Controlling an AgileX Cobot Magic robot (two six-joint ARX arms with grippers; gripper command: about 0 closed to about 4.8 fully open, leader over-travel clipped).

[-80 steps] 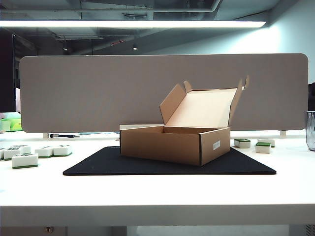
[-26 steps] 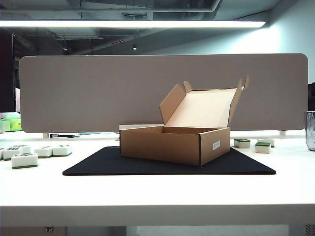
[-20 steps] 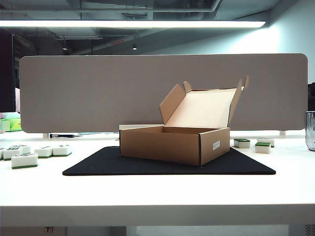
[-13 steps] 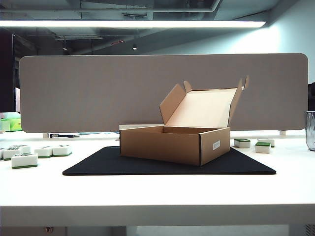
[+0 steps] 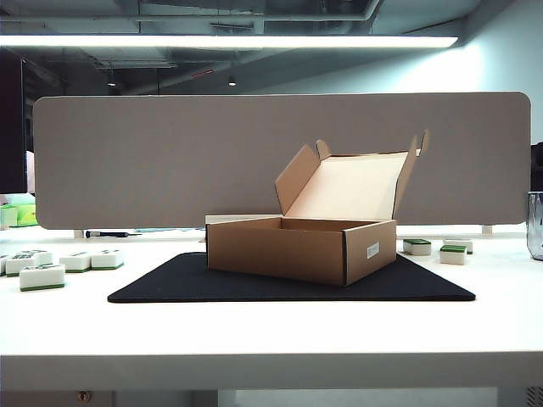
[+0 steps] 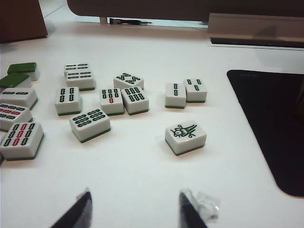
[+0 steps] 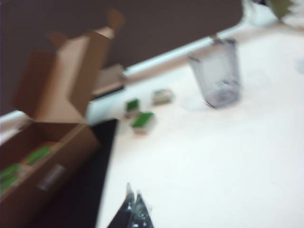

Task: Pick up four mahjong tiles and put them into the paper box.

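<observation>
The paper box (image 5: 301,248) sits lid-open on the black mat (image 5: 288,281), ready to receive; green-backed mahjong tiles (image 7: 19,164) already lie inside (count unclear). The left gripper (image 6: 135,209) hovers over loose tiles on the surface, jaws apart and empty. The right gripper (image 7: 133,208), beside the box, has its jaws together, holding nothing.

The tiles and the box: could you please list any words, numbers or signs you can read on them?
No words or numbers can be read.
Mahjong tiles: printed bamboo-stick patterns and one bird figure, no lettering.
White label on the paper box: too small to read.
Box in the right wrist view: blurred, nothing legible.
</observation>
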